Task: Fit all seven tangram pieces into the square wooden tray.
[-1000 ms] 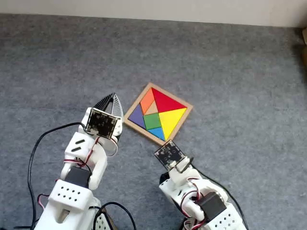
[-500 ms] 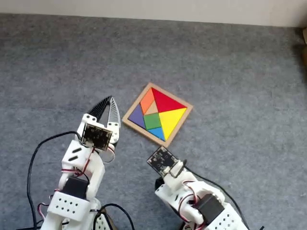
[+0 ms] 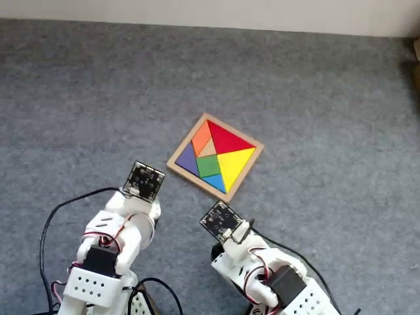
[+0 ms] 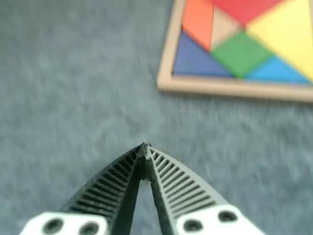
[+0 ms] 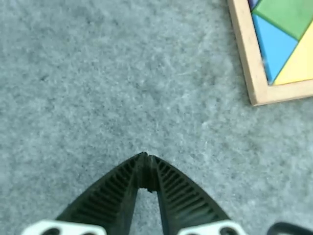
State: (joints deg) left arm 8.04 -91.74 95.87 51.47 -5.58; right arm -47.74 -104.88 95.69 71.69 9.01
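The square wooden tray (image 3: 176, 167) lies turned like a diamond in the middle of the grey carpet. Inside it sit coloured tangram pieces: red (image 3: 228, 140), yellow (image 3: 233, 165), green (image 3: 209, 166), orange (image 3: 201, 137), purple (image 3: 187, 159), light blue (image 3: 214, 182) and a plain wood-coloured one (image 3: 209, 149). In the left wrist view my left gripper (image 4: 145, 149) is shut with nothing in it, a short way from the tray's corner (image 4: 166, 83). My right gripper (image 5: 145, 158) is also shut and empty over bare carpet, apart from the tray's corner (image 5: 259, 93).
Grey carpet (image 3: 315, 98) spreads around the tray on all sides. A pale wall strip (image 3: 197, 12) runs along the far edge. Both arm bodies (image 3: 108, 249) (image 3: 262, 269) with their cables stand at the near side.
Both arms have pulled back from the tray toward the near side. The left gripper's black fingers, seen beside the tray before, are now tucked under its wrist camera.
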